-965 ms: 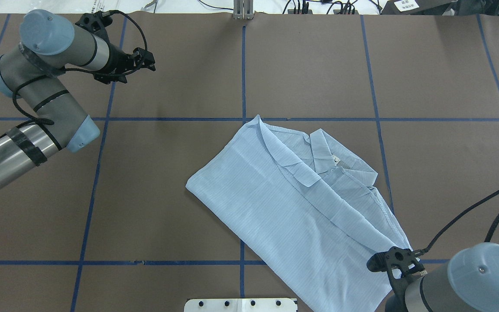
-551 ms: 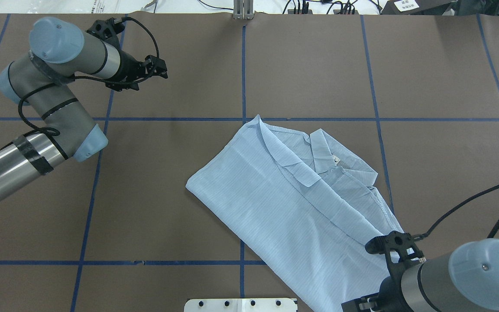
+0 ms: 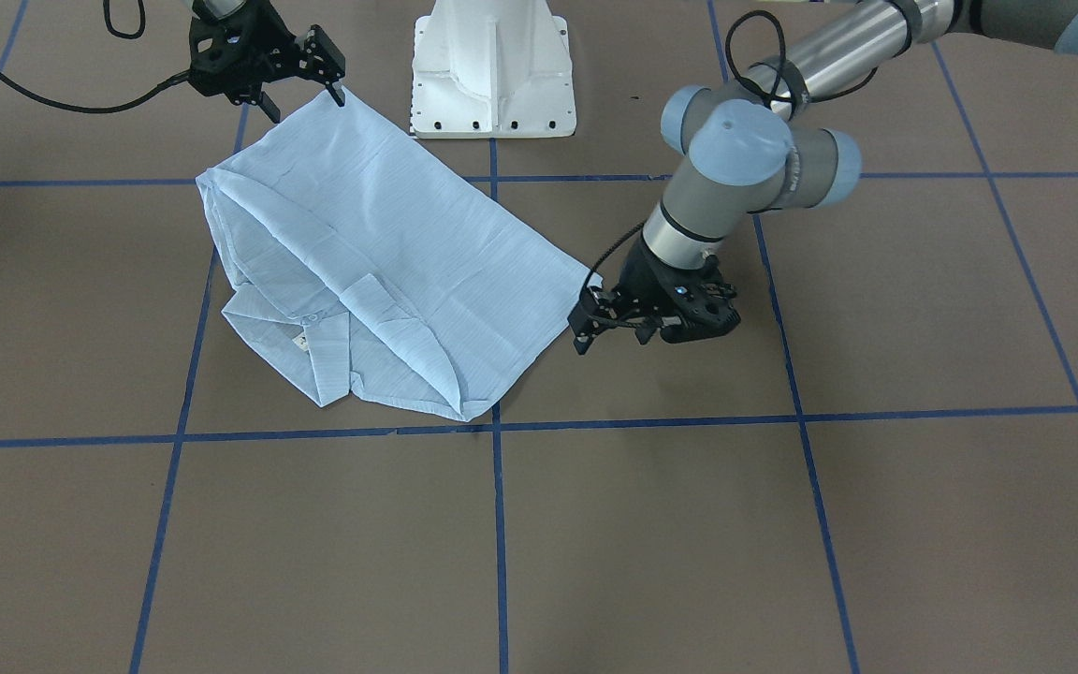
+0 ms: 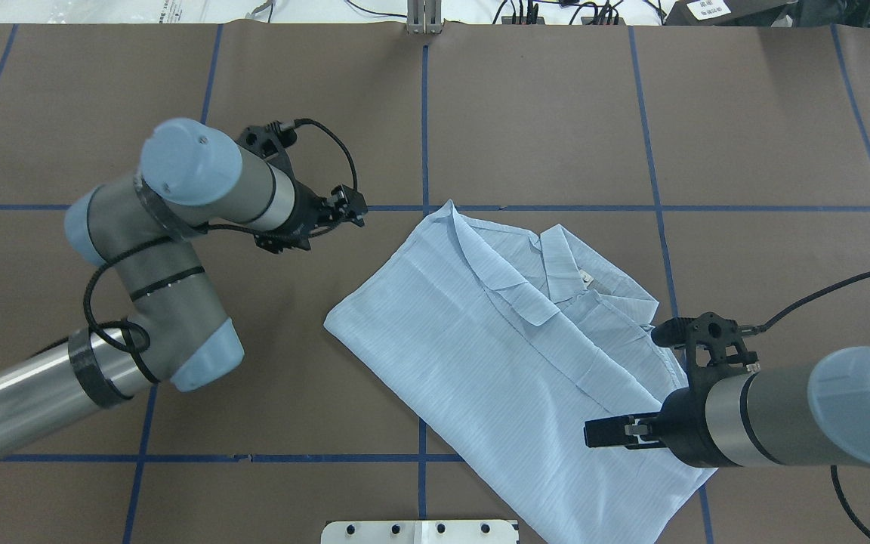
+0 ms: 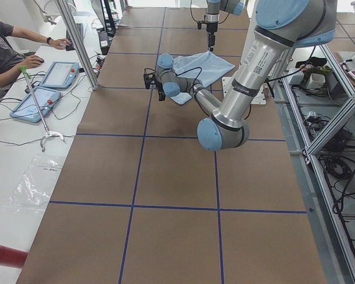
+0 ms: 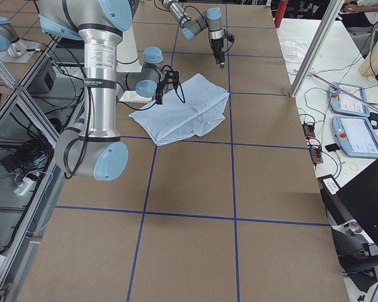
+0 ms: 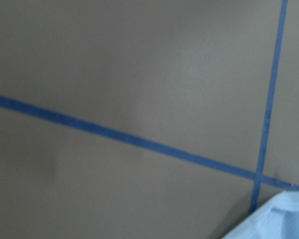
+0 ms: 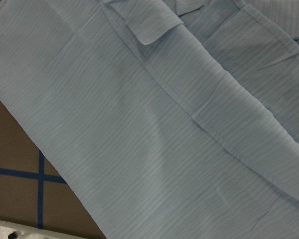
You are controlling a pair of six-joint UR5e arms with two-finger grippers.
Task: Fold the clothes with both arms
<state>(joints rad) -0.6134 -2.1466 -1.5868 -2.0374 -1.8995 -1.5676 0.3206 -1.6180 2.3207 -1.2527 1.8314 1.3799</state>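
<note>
Shirt stays put; left pincer has swung near it, right pincer over it, both spread apart.

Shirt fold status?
Done: shirt folded lengthwise into a long panel, collar on top. In hand: nothing gripped; right gripper hovers open at the hem end, left gripper open beside the short edge, off the cloth. Left: likely grasp and fold it crosswise.

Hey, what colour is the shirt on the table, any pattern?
The shirt is pale blue with fine stripes, clearest in the right wrist-mounted view.
</note>
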